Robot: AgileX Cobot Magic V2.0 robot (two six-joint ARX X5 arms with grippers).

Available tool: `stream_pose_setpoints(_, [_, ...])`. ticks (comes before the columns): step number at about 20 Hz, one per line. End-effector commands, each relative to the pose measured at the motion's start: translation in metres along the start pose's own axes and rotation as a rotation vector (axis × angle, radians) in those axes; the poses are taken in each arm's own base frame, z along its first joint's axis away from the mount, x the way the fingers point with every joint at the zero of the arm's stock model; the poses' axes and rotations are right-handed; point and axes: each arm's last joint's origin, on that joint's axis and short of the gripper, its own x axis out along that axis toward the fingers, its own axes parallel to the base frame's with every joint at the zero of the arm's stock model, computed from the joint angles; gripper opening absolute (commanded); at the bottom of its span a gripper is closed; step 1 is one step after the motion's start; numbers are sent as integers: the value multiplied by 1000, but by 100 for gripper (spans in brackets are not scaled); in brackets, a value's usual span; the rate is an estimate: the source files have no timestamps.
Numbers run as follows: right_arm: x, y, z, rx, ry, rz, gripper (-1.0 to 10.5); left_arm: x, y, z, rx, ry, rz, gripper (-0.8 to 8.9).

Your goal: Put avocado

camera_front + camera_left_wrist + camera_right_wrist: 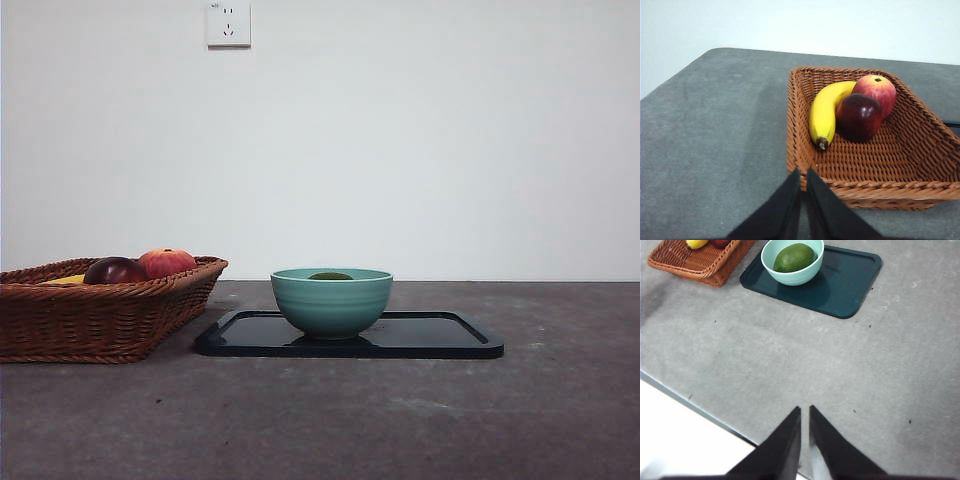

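Grey table (560, 400): wicker basket (100, 320), dark tray (440, 335).

Avocado (793, 257) in bowl (331, 301) on tray (440, 337), basket (100, 315) to its left.

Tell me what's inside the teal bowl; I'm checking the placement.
The avocado lies inside the teal bowl. Whatever is beneath the fruit is covered.

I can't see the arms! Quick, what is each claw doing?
Left claw: closed, empty, in front of the basket.
Right claw: closed, empty, over bare table, away from the avocado in the bowl.
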Motion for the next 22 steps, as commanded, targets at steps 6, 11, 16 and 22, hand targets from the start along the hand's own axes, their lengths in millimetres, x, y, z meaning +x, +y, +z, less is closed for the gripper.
stream_pose_setpoints(6, [32, -17, 25, -73, -556, -304, 24, 2, 0, -7, 13, 26, -1, 19])
stream_pose_setpoints(11, [94, -56, -18, -37, -620, -376, 24, 2, 0, -7, 13, 26, -1, 19])
stream_pose_setpoints(16, [122, -76, -54, -15, -587, -478, 24, 2, 0, -7, 13, 26, -1, 19])
stream_pose_setpoints(22, [139, -84, -76, 1, -552, -506, 24, 2, 0, -7, 13, 26, -1, 19])
